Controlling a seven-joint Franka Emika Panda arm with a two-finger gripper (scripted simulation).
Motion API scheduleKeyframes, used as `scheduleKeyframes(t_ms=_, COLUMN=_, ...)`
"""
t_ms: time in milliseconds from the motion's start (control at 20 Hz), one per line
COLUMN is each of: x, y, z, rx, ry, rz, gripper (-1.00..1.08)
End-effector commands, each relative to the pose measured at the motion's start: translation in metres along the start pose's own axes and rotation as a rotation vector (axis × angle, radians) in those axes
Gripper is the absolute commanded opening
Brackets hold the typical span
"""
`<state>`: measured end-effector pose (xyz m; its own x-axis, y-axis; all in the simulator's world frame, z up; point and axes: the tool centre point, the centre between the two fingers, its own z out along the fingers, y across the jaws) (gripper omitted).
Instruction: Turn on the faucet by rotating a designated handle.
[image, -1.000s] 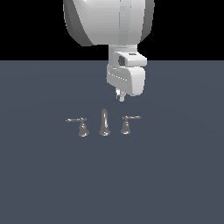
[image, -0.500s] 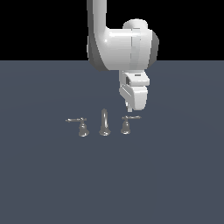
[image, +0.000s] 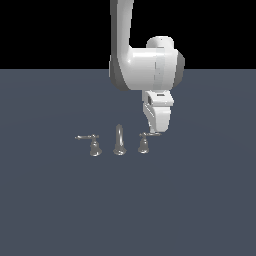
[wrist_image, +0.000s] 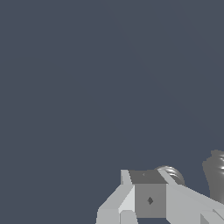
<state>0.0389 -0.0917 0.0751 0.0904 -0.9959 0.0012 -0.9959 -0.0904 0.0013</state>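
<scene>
The gripper (image: 153, 132), its finger state impossible to tell, hangs just at the lever tip of the handle (image: 144, 144), which stands on the exterior view's right of the spout (image: 119, 141).

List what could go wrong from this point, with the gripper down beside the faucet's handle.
1. The gripper hangs at the tip of the handle's thin lever; a small offset could let it slip off the end instead of turning it.
2. The spout stands close beside that handle, so a wide sweep might knock it.
3. In the wrist view the fingers cover most of the handle, so contact is hard to confirm.
</scene>
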Motion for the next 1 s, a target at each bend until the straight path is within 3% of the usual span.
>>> scheduleKeyframes(t_ms=0, x=0.001, y=-0.001, z=0.001, rx=0.001, ry=0.0, rz=0.006, gripper=-1.0)
scheduleKeyframes(t_ms=450, x=-0.001, y=0.0, z=-0.002, rx=0.001, ry=-0.001, rz=-0.004, gripper=-1.0)
scheduleKeyframes(t_ms=950, x=0.016, y=0.034, z=-0.002, rx=0.001, ry=-0.001, rz=-0.004, gripper=-1.0)
